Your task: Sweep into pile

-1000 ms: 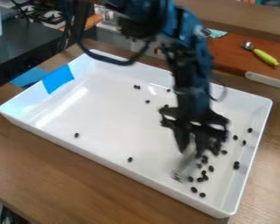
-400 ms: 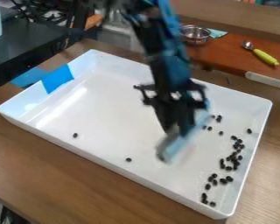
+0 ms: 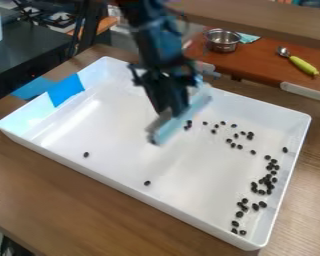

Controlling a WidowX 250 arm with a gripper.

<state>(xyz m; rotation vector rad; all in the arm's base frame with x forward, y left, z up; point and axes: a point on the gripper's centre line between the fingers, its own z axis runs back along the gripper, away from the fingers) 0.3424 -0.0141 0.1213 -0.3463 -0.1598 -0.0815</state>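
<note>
My gripper (image 3: 169,111) hangs over the upper middle of the white tray, shut on a pale blue sweeping tool (image 3: 179,120) held at a slant. Whether the tool's edge touches the tray floor I cannot tell. Several dark beans (image 3: 266,181) lie in a loose band along the tray's right side, down to its lower right corner. More beans (image 3: 240,146) are scattered right of the tool. A single bean (image 3: 86,154) lies at the left and another bean (image 3: 147,183) near the front wall.
The white tray's front wall (image 3: 132,192) borders the wooden table (image 3: 89,200). Blue tape (image 3: 66,90) covers part of the left wall. Behind the tray are a metal pot (image 3: 223,41) and a green-handled scoop (image 3: 303,65) on a red-brown surface.
The gripper and tool have moved back and left, from over the right-hand beans to the upper middle. Beans that were nearer the tool's earlier spot now lie closer to the right wall.
</note>
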